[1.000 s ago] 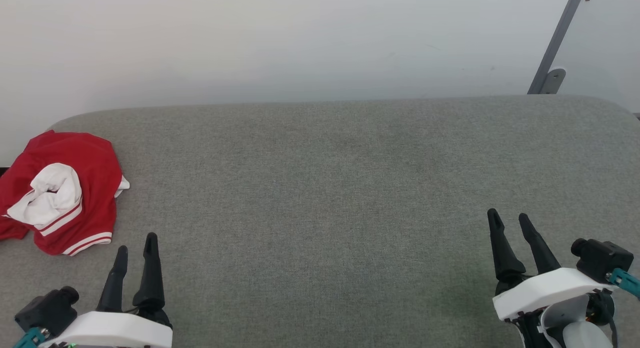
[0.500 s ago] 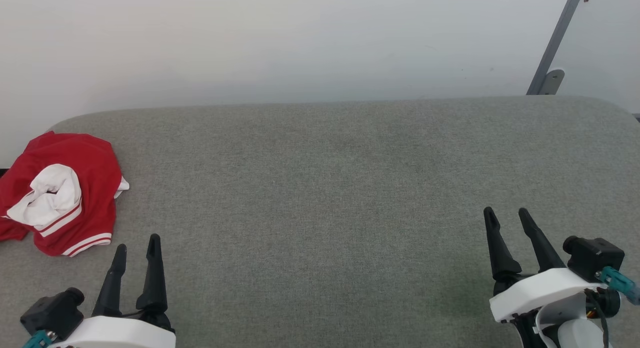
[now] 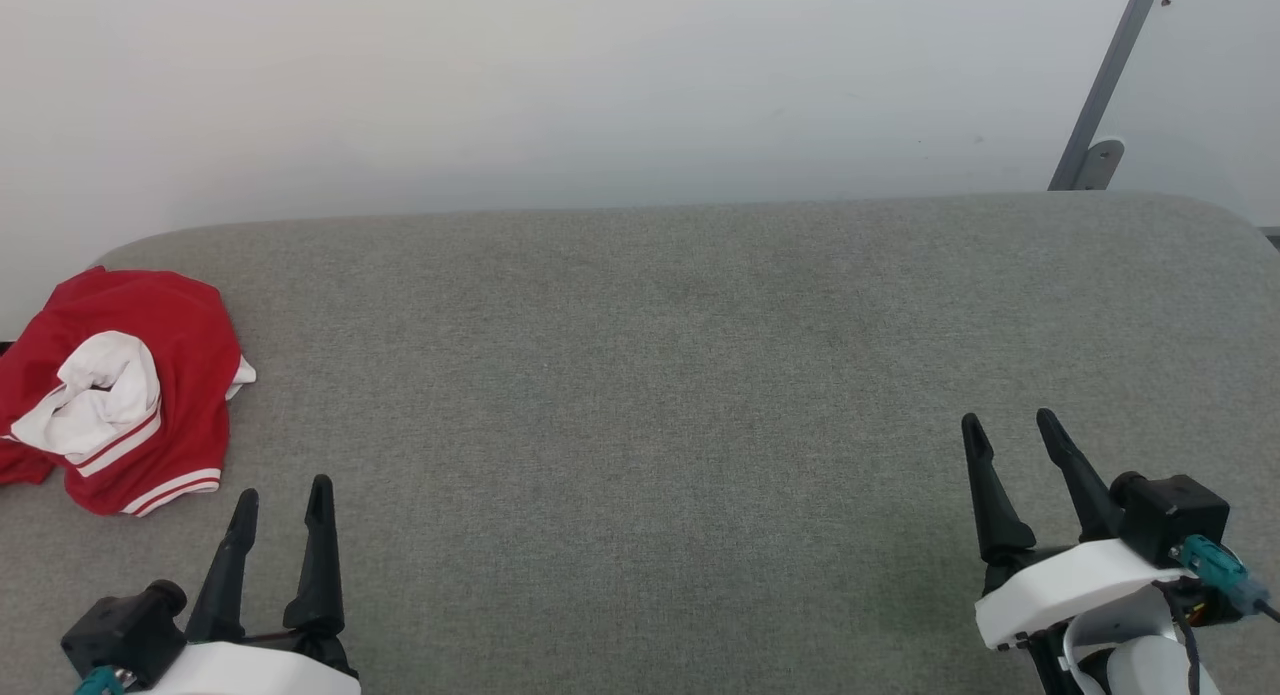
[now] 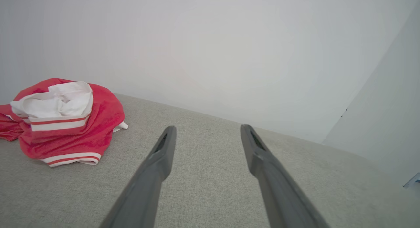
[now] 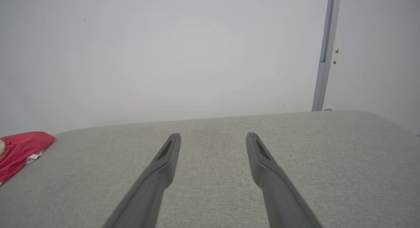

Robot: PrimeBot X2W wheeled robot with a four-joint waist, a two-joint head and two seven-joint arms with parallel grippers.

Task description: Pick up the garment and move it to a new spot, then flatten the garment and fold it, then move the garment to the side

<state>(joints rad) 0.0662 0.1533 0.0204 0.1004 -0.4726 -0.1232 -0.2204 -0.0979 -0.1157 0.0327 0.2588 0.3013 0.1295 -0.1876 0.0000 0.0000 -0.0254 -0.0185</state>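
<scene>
Head view, items by size.

Wall [image 3: 500, 75]: pale and plain, behind all else; pad [image 3: 640, 375]: grey woven cover with rounded far corners, bearing only the garment; garment [image 3: 185, 375]: red shirt, crumpled in a heap at the pad's far-left corner, its left edge cut off by the frame, so whether it overhangs the pad cannot be told; left gripper [image 3: 284, 490]: lower left, fingers spread apart and holding nothing, just short of the striped hem [image 3: 170, 487] and a little to its right; right gripper [image 3: 1008, 418]: lower right, likewise spread and holding nothing, well apart from the garment; post [image 3: 1100, 85]: grey, slanting up the wall at the far right, with a small bracket [image 3: 1097, 163] at its foot.

Step in hand, as judged: the first, the pick-up; nothing is grasped, and the shirt is neither flattened nor folded. The next move calls for the left arm to go forward and leftward over the heap, lower with fingers apart, and pinch a raised fold of red cloth rather than the flat hem; the pad's middle looks the likely new spot; the right arm has far to travel before it can help spread the cloth.

Containers: the sole entry is the shirt's own red body, cupped round a bunched white sleeve [image 3: 100, 395] with red-and-white trim; the left wrist view shows this plainly.
</scene>
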